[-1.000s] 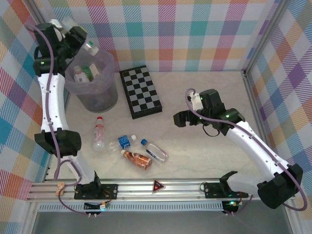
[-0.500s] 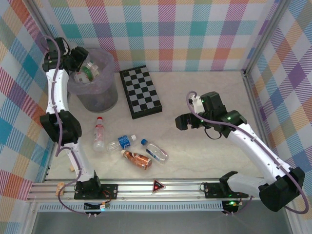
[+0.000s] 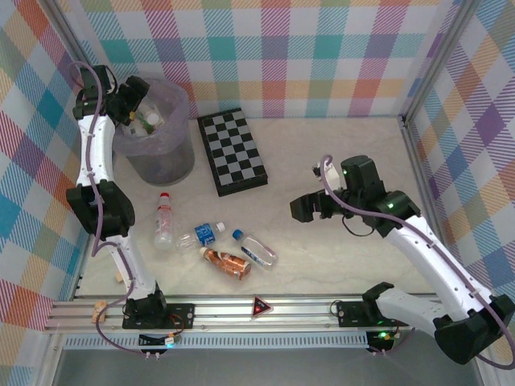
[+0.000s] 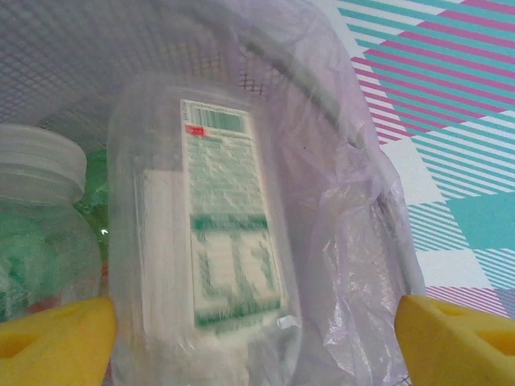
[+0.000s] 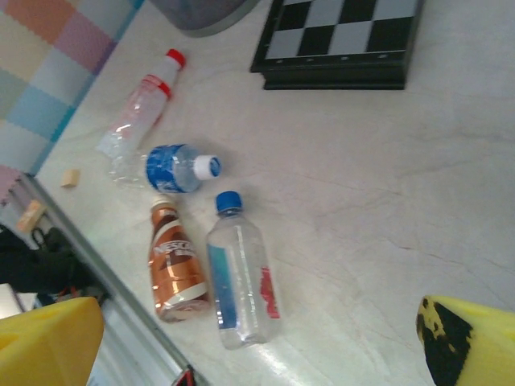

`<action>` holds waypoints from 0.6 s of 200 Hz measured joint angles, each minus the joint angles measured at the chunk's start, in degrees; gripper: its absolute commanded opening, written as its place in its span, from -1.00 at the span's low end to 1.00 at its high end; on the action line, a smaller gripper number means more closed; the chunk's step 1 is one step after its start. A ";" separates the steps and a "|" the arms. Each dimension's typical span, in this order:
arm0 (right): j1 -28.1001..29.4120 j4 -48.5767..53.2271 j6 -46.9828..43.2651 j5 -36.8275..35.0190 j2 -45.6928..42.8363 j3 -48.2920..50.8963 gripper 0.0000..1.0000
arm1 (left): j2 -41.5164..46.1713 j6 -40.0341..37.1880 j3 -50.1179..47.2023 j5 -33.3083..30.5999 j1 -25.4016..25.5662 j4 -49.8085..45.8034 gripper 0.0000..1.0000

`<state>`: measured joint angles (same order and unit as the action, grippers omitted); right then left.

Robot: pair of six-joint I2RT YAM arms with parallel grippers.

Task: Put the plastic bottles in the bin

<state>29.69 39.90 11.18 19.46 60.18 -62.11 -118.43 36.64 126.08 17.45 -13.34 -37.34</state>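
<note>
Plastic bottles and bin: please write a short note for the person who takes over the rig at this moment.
Left gripper: open, at the mouth of the bin. A clear green-labelled bottle sits between its fingers and seems released.
Right gripper: open and empty, above the table, to the right of the loose bottles.
Done: several bottles lie in the bin.
Left: four bottles on the table in front of the bin: red-capped bottle, blue-labelled bottle, brown-orange bottle, blue-capped clear bottle.
</note>
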 measured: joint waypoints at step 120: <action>18.40 6.60 -4.66 -7.13 23.21 -7.96 0.99 | 2.73 -3.82 -0.31 -0.74 2.23 -3.61 0.89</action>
<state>48.10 46.50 6.52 12.34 83.40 -70.06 -115.70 32.82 125.78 16.71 -11.11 -40.95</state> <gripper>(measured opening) 0.995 0.926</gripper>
